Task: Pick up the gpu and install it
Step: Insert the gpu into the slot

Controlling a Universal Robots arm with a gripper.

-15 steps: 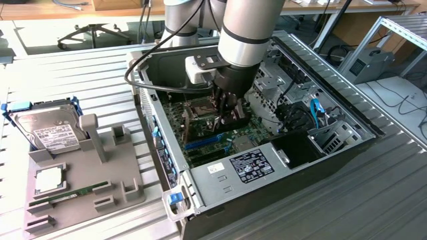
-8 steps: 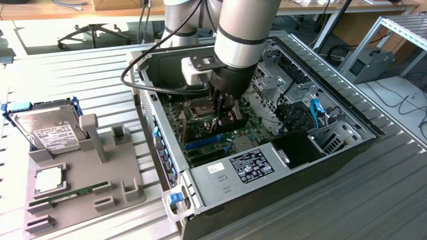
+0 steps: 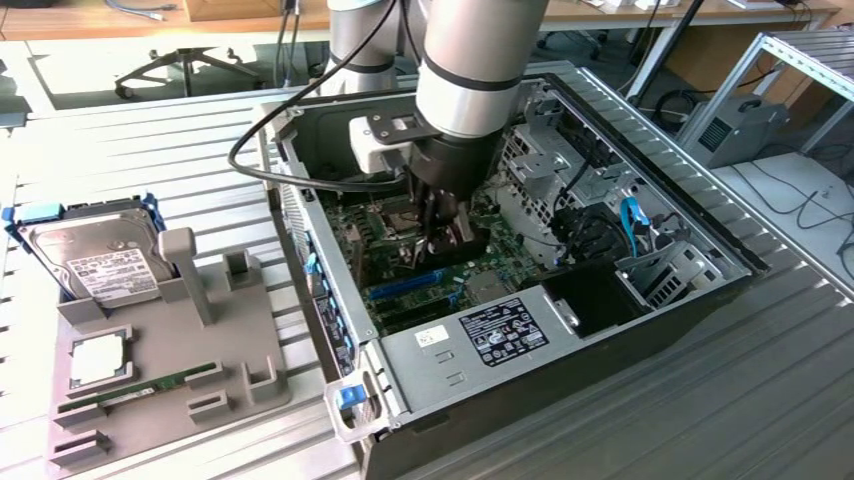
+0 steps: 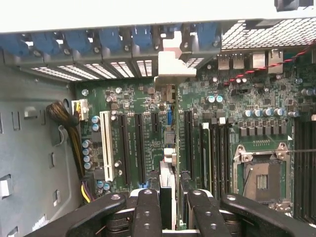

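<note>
Black gripper [image 3: 447, 235] reaches down inside the open computer case [image 3: 641, 330], its fingers [image 4: 148, 212] clenched on the gpu [image 4: 168, 182], which is held edge-on and upright over the green motherboard [image 4: 247, 148], among the long expansion slots [image 4: 139, 148]. Seen from outside, a drive cage [image 3: 547, 170] crowds the arm at two o'clock. At nine o'clock of the case, on the worktop [image 3: 160, 150], a grey holder [image 3: 200, 370] carries a hard drive [image 3: 100, 265] and a RAM stick [image 3: 140, 388].
</note>
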